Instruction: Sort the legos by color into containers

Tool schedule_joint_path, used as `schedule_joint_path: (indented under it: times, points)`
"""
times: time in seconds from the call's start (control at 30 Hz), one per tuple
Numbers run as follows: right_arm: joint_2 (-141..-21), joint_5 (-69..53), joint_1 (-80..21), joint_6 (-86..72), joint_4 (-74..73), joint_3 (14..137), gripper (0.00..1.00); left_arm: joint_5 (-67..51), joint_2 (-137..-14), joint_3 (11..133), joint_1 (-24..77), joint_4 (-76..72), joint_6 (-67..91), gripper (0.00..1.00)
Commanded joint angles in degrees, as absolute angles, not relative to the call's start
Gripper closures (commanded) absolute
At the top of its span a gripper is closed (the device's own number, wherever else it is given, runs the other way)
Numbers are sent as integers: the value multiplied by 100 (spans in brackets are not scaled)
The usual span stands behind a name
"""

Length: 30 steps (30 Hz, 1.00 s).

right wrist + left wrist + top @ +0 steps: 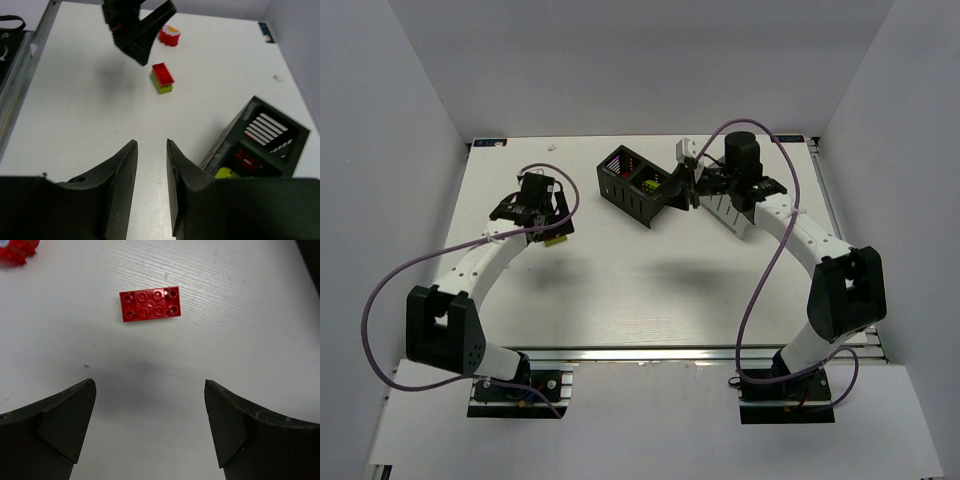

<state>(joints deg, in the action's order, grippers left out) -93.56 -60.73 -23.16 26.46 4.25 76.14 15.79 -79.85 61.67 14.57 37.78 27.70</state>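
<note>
Two white arms rise from the near edge of the white table [650,300] and curve inward over it. The left gripper [149,390] hangs above the left half of the table with its black fingers [55,425] spread wide and nothing between them. On the table just ahead of those fingers lies a red eight-stud plastic brick [150,304]. From the other arm's side you can see that it sits on top of a lime-green brick [162,89]. A little farther off rests a round red piece with an orange top [170,35], apart from the stack.

The right gripper [151,142] reaches toward the middle of the table. Its fingers [120,185] are drawn near together with only a narrow slit left, and they grip nothing. Just beside it, on its left, stands the black two-compartment bin with slotted sides [630,200], set at an angle to the table edges. Red [247,160] and yellow-green [225,173] pieces show inside it, though I cannot tell which compartment holds which. The white slotted bin [732,215] lies farther right, partly under the right arm, its contents hidden.
</note>
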Motion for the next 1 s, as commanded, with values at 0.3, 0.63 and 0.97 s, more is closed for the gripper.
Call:
schedule_joint_path:
  times: [0.3,0.63,0.97]
  points:
    - [-8815,-6258,-2206,3015,-167,6952,35,854,-8772,6777,1433,3235,-956,2]
    - [-8772,-6276,-2180,2927,-246,6891,35,378,-9500,6917,1424,3287,-2891,6]
    - [-8684,-6109,-2180,3067,-765,6961,35,325,-10230,7189,1327,3147,-3296,8]
